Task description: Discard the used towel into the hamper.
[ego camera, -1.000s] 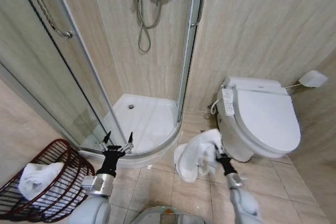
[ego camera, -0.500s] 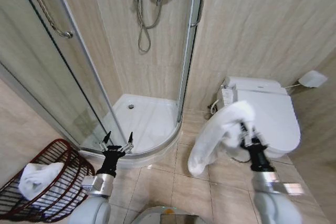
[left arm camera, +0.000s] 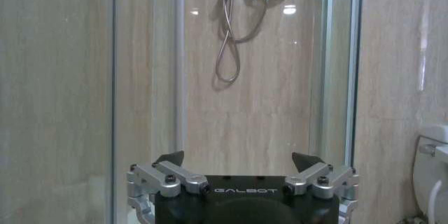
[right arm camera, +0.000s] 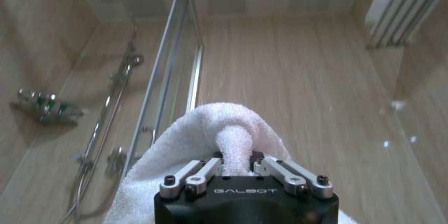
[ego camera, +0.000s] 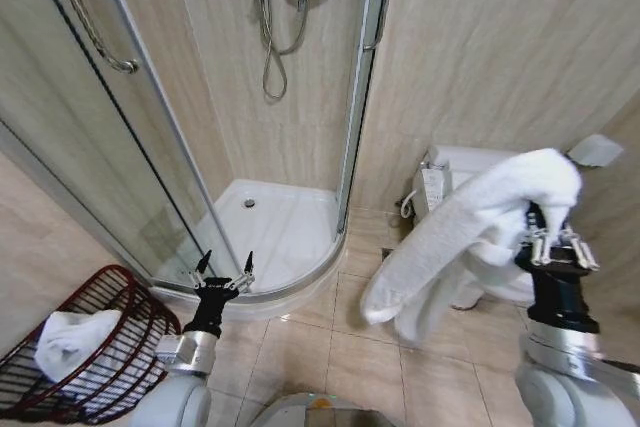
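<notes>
Towel now high at right, lifted from near the floor a second ago, clenched in right gripper in front of the toilet; a fold pinched between its fingers. Left gripper spread, idle by the shower tray. Hamper sits far left, well apart, already holding another towel. Carry across remains.

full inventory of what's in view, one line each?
towel: 1, white, held up in front of the toilet
hamper: 1, dark red-brown, on the floor at the robot's left
towel in hamper: 1, white
toilet: 1, white, against the back wall
shower enclosure: 1, glass, white tray, in the corner
right gripper: shut on the towel
left gripper: open, low beside the hamper
</notes>
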